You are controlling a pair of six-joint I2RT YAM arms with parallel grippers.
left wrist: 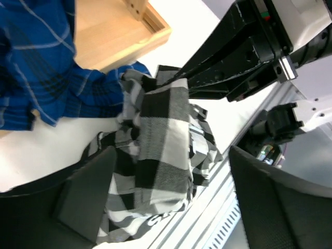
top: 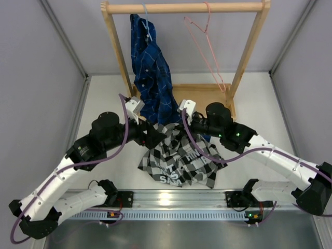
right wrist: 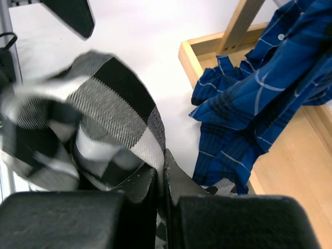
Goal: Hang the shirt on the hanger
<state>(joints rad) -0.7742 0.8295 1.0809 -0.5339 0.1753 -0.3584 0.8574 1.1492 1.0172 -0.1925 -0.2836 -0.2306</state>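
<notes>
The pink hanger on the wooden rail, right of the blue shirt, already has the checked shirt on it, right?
No. The pink hanger does hang on the wooden rail, right of the blue shirt, but it is bare. The checked shirt lies down on the table, as the top external view shows.

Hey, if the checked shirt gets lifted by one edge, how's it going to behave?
Probably floppy: the shirt lies crumpled in folds, and the part pinched in the right hand droops around it. Likely light, as that small pinch holds a fold up. It may sag and bunch, perhaps brushing the blue shirt beside it.
</notes>
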